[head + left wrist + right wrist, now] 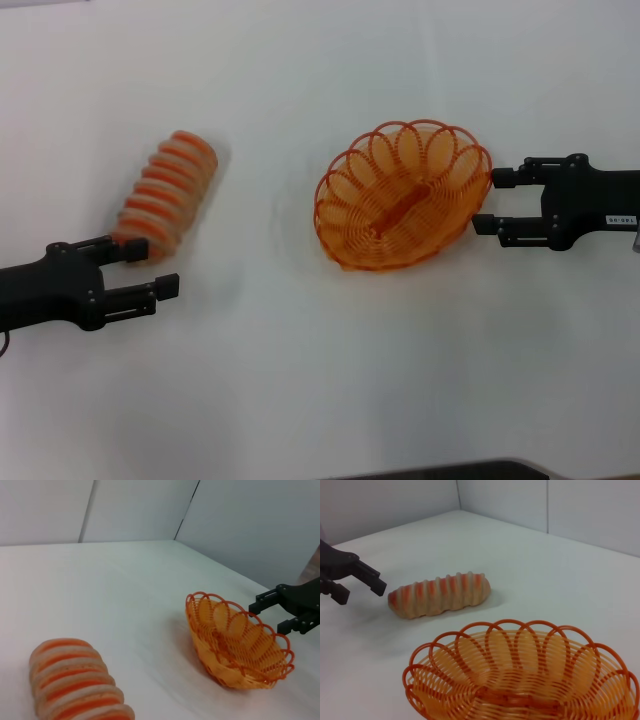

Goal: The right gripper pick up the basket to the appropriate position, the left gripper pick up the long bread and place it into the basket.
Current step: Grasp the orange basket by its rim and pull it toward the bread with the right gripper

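The left gripper (150,266), jaws apart and empty, sits at the near end of the long bread (166,195), whose long axis runs on ahead of its fingers, while the open right gripper (493,202) brackets the basket (400,195) rim, holding nothing.

Your left hand (148,268) sits low at the near left, its arm reaching in from the left edge, fingers parted and pointing right. Your right hand (495,202) comes in from the right edge farther back, level, fingers spread apart and pointing left. Neither hand is holding anything.
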